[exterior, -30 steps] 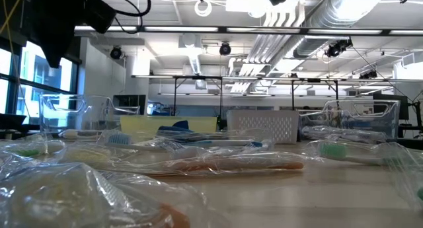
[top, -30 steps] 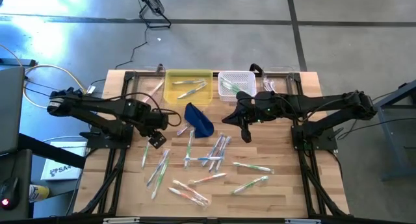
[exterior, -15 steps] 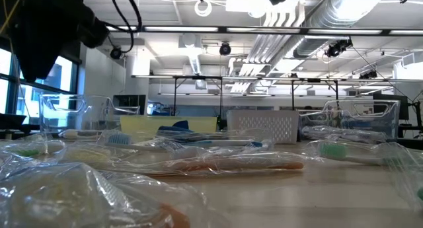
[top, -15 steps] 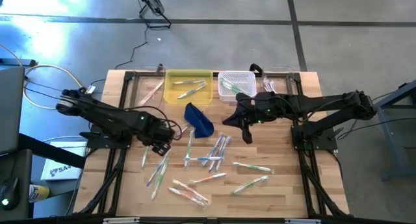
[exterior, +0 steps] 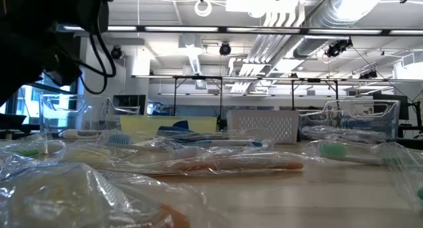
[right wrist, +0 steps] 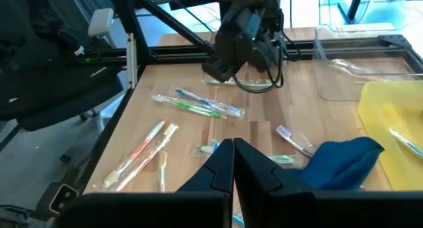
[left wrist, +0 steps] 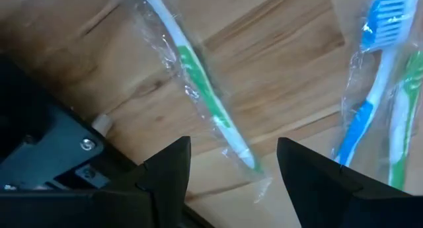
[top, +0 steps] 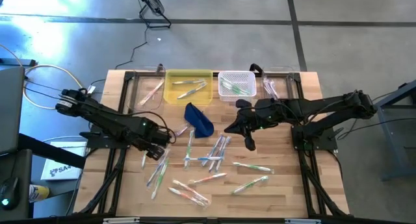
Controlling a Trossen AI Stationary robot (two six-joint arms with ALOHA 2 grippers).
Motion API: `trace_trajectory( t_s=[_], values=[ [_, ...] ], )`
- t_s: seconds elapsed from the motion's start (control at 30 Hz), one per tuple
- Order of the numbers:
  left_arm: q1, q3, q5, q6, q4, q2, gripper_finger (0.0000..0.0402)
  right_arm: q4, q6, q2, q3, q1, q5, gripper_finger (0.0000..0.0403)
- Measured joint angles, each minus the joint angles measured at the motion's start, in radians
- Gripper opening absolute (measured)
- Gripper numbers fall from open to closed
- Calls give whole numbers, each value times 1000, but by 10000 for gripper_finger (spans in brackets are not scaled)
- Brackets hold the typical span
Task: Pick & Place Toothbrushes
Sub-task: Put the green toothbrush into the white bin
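Note:
Several wrapped toothbrushes [top: 214, 152] lie scattered flat on the wooden table [top: 286, 185]; more lie in the yellow bin [top: 188, 86] and the white basket [top: 236, 84]. My left gripper [top: 153, 150] points down, low over the table's left part. It is open, its fingers on either side of the handle end of a green-and-white toothbrush [left wrist: 198, 82]; I see no touch. A blue-and-white toothbrush [left wrist: 367, 102] lies beside it. My right gripper [top: 250, 143] hangs shut and empty above the table's middle, seen also in its wrist view [right wrist: 232, 163].
A dark blue pouch [top: 199, 119] lies between the bins and the scattered brushes. Clear containers [top: 151, 87] [top: 276, 87] flank the bins at the far edge. Black frame rails [top: 117, 159] run along both sides of the table.
My left gripper has sunk toward the table and drifted slightly toward the near edge, tipping further downward and rolling about its own axis. It now stands over the green-and-white toothbrush. Its fingers have stayed open.

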Motion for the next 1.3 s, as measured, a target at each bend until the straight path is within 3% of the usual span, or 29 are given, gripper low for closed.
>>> trace_trajectory(
  t_s=[0.17, 0.43, 0.63, 0.93, 1.07, 1.3],
  values=[
    [0, -56, 2, 25, 33, -55, 219, 3, -3, 0, 0, -1, 5, 2],
    [0, -214, 4, -33, 232, -189, 219, 3, 0, 0, 0, -1, 31, 2],
    [0, -295, 0, -82, 312, -202, 219, 3, 1, 0, 0, -1, 57, 2],
    [0, -311, -35, -88, 366, -204, 215, 4, 1, 0, 0, -1, 58, 2],
    [0, -311, -48, -84, 390, -204, 181, 5, 1, 0, 0, -1, 58, 2],
    [0, -312, -70, -81, 392, -203, 82, 5, 1, 0, 0, -1, 58, 2]
  ],
)
